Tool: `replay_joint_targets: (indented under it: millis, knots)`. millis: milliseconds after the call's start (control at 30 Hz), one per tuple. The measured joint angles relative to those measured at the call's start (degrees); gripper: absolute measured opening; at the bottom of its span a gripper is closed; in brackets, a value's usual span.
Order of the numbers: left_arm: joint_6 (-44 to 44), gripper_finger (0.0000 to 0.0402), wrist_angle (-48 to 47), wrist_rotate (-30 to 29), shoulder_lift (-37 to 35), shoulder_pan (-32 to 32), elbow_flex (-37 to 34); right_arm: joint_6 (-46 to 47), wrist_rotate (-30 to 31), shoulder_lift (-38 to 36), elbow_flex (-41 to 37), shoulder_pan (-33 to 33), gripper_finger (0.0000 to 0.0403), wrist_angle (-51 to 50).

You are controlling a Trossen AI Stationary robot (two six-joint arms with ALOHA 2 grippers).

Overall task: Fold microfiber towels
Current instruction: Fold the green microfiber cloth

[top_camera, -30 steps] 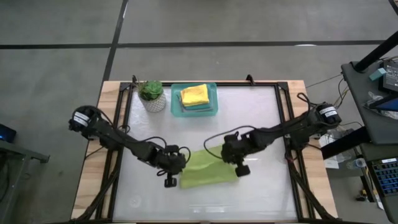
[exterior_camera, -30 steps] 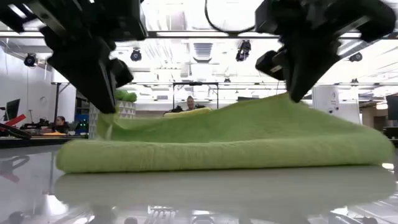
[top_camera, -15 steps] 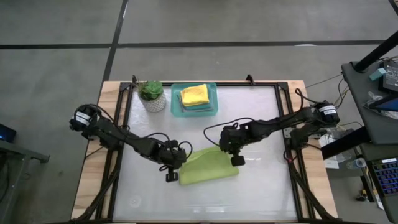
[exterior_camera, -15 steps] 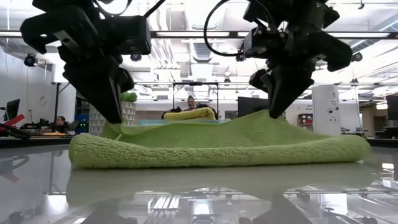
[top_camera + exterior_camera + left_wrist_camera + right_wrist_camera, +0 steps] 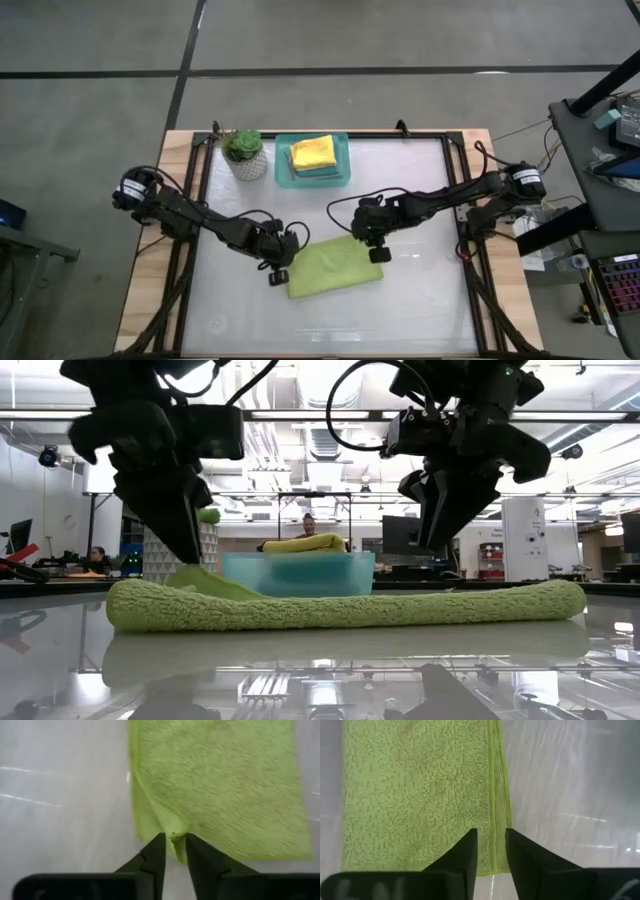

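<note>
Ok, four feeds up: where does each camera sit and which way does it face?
High: overhead, straight down on the table, both arms, lime green towel.
Low: table height, level across into the room; both grippers hang above the towel.
Left wrist: past the left gripper, letting go of a towel corner.
Right wrist: past the right gripper, open over the towel's edge.
All four share the towel.

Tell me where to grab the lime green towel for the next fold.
Take the lime green towel by a corner of one short end, coming down from above. It lies flat in a folded strip, so only edges offer a pinch. The left gripper is letting go of one corner; the right gripper hovers over another.
</note>
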Motion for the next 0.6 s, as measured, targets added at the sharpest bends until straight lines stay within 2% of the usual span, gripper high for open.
replay_joint_targets:
  millis: [133,267,400,600]
  knots:
    - [1.3,0.0102,-0.1,-4.6,0.0,0.1,0.0,1.9,-0.1,0.0,0.0,0.0,0.0107,0.0]
    - [2.8,0.0136,-1.9,-5.1,-0.5,0.1,0.0,6.1,-0.1,0.0,-0.2,0.1,0.0112,-0.2]
    - [2.6,0.0143,-6.1,-6.2,-1.3,0.1,0.8,9.5,-0.1,0.0,-0.8,0.4,0.0107,-0.4]
    - [2.7,0.0143,-5.8,-9.2,-1.7,0.1,1.7,12.6,-0.1,0.0,-3.5,1.6,0.0096,3.6]
